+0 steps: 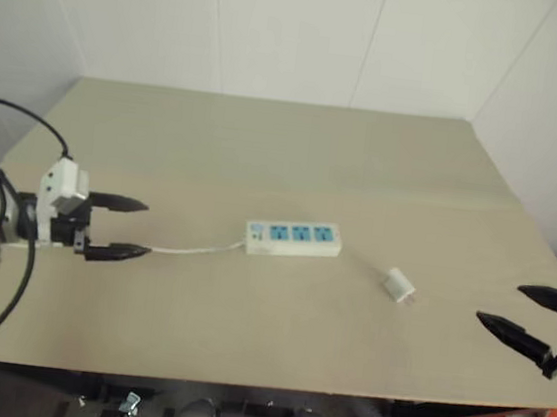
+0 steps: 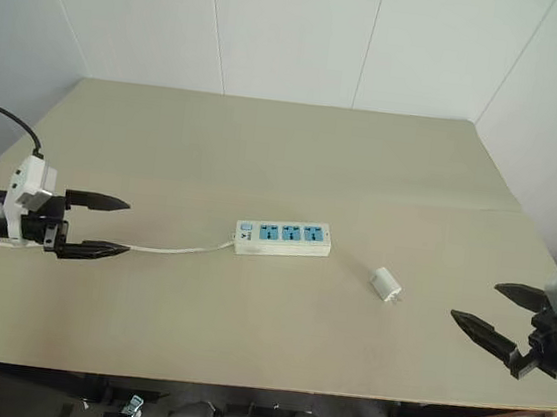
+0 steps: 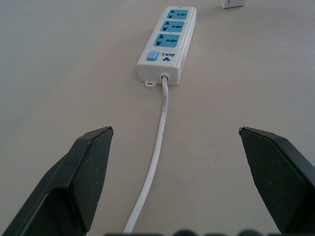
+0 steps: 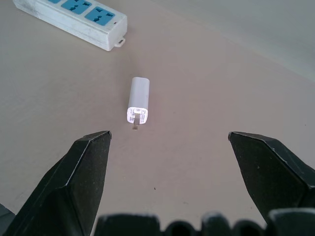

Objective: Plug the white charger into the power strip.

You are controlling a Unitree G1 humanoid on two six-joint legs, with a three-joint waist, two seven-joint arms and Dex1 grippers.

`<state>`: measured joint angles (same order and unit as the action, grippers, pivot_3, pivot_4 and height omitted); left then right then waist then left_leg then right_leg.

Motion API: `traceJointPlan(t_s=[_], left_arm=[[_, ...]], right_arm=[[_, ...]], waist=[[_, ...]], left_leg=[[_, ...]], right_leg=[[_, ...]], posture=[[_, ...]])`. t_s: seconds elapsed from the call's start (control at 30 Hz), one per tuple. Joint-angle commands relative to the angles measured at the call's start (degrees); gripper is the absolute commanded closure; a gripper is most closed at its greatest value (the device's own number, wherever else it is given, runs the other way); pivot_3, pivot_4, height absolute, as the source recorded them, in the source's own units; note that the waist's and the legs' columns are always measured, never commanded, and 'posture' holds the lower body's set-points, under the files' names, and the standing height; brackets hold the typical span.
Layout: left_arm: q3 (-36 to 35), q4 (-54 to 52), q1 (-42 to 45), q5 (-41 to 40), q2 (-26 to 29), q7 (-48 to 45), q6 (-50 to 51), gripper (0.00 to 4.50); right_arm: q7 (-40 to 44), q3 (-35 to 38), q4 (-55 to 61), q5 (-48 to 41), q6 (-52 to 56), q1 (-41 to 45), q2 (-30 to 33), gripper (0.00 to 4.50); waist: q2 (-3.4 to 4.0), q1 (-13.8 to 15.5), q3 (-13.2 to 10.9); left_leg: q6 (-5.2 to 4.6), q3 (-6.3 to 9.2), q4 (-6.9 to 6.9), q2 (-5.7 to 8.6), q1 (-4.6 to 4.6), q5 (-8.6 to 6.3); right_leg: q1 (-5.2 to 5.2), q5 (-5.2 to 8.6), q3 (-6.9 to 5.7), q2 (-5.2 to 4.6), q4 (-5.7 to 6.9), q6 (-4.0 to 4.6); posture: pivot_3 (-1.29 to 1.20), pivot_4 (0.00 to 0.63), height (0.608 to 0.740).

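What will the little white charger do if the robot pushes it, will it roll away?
Probably not. The white charger is a blocky shape lying on its side on the table, so it would likely slide or spin, not roll. It looks small and smooth, so it is probably light and might slip from the fingers. Its metal prongs stick out and could snag.

**Legible Markings**

The power strip (image 3: 166, 44) carries one readable brand mark: "BULL", printed in dark capitals on the white housing at the switch end, just beside the blue switch (image 3: 152, 55), with a small dark logo next to it. The charger (image 4: 138, 101) shows fine print on its pronged face; this print is too small to read.
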<state>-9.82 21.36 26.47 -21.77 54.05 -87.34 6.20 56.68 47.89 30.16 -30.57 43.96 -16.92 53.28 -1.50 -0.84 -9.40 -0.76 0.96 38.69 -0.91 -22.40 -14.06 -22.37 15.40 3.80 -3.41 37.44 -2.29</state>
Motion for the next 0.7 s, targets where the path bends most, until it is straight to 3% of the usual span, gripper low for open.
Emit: traceJointPlan(t_s=[0.03,0.7], left_arm=[[0.54,0.95,2.03,0.31,0.54,-0.74,-0.95,0.01],[2.59,8.53,5.87,2.32,-1.11,-1.87,-6.45,0.01]], right_arm=[[-0.76,1.73,0.88,-0.12,-0.14,-0.43,0.46,0.00],[-3.34,1.32,4.04,-0.84,-0.24,-3.14,-1.74,0.00]], waist=[[0.00,0.01,0.00],[-0.01,0.02,-0.01]], left_leg=[[0.00,0.00,0.00,0.00,0.00,0.00],[-0.01,0.02,0.00,0.01,-0.04,-0.01]], right_leg=[[0.00,0.00,0.00,0.00,0.00,0.00],[0.00,0.00,-0.02,0.00,-0.08,0.00]], posture=[[0.00,0.150,0.740],[0.00,0.150,0.740]])
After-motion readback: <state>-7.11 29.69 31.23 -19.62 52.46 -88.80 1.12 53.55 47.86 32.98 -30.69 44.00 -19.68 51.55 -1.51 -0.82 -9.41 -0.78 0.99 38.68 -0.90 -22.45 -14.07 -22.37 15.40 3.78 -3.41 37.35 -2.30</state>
